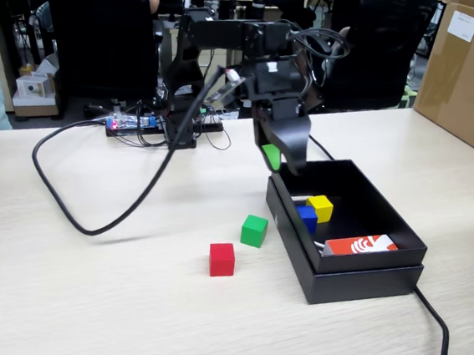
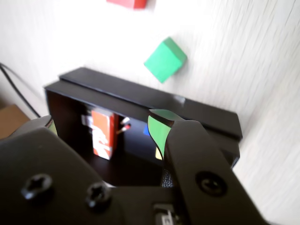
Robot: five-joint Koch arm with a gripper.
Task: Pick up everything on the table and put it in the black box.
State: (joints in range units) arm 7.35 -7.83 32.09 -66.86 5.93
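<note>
gripper [image 1: 279, 158] hangs over the black box's [image 1: 362, 278] far-left corner, jaws apart and empty — yellow cube [image 1: 321, 207] and blue cube [image 1: 305, 215] inside by the left wall, green cube [image 1: 254, 230] and red cube [image 1: 221, 259] on the table [image 1: 83, 297] just off that wall.

We are counting four cubes in the fixed view: one yellow cube [image 1: 321, 207] and one blue cube [image 1: 306, 217] lying inside the one black box [image 1: 353, 277], and one green cube [image 1: 254, 230] and one red cube [image 1: 221, 259] sitting on the table [image 1: 83, 297] to its left. We are also seeing one red-and-white card [image 1: 361, 244] at the box's near end and one thick black cable [image 1: 82, 217] looping over the left side of the table.
</note>
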